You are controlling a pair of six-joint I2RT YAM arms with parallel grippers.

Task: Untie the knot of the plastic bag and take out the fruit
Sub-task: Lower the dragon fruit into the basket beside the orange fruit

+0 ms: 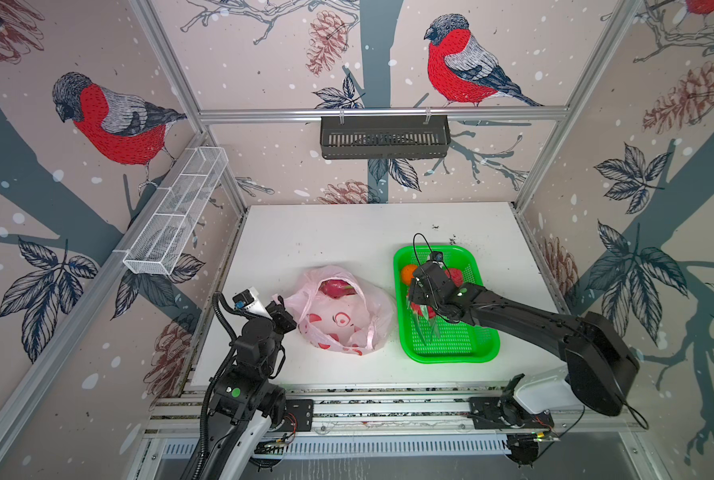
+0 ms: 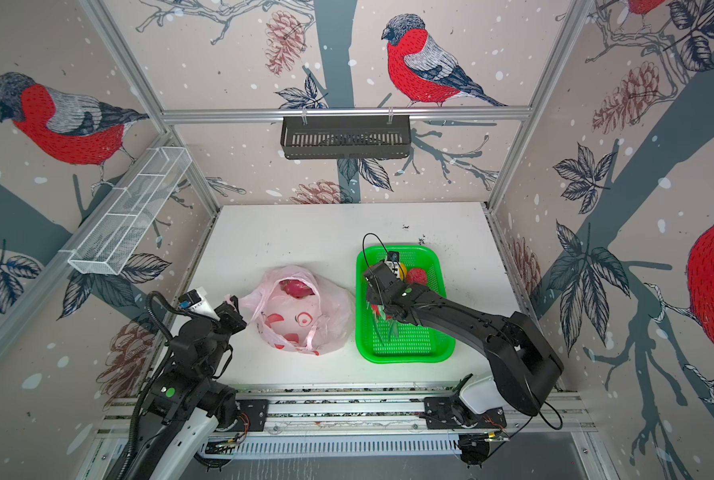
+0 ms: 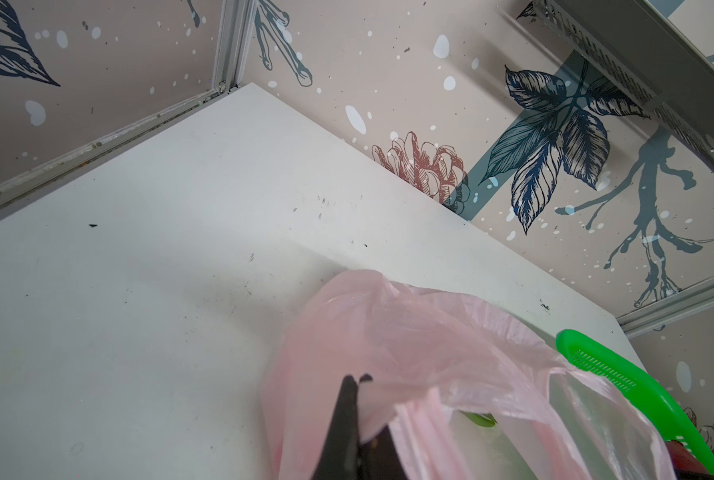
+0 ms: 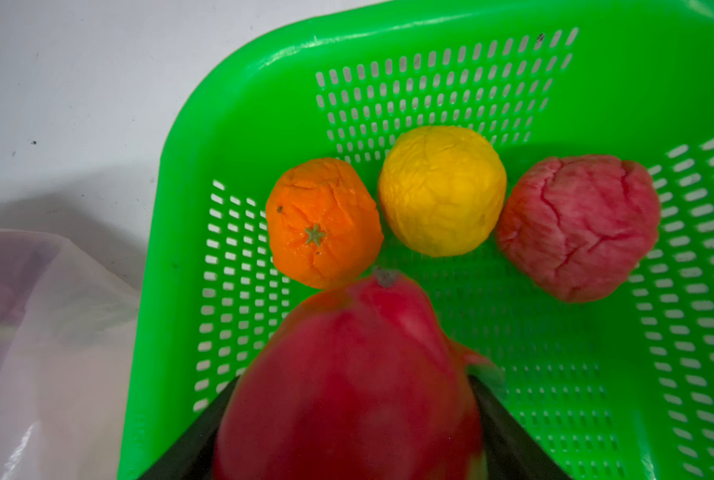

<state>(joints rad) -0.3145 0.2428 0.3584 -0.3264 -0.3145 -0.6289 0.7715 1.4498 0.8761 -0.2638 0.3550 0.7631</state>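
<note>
Table point(image 1: 326, 232): tray point(image 1: 451, 358) on the right, bag point(image 1: 338, 324) just beside it, mouth open, handles loose, no knot seen. Bag is thin, soft, prob. slippery film, best held at a handle or the rim. L gripper point(image 3: 357, 380) sits low at the bag's left side, jaws together, pinching a fold of the rim. One dragon fruit point(image 1: 336, 287) lies inside near the mouth; prob. light and smooth, so grip it across the middle. R arm is stretched over the tray, wrist angled down. R gripper point(image 4: 355, 424) is clamped wide on a 2nd dragon fruit point(image 4: 347, 374); can't tell if it touches the tray. Orange point(image 4: 324, 222), yellow one point(image 4: 442, 189) and pink one point(image 4: 578, 226) sit in a row in the tray.
</note>
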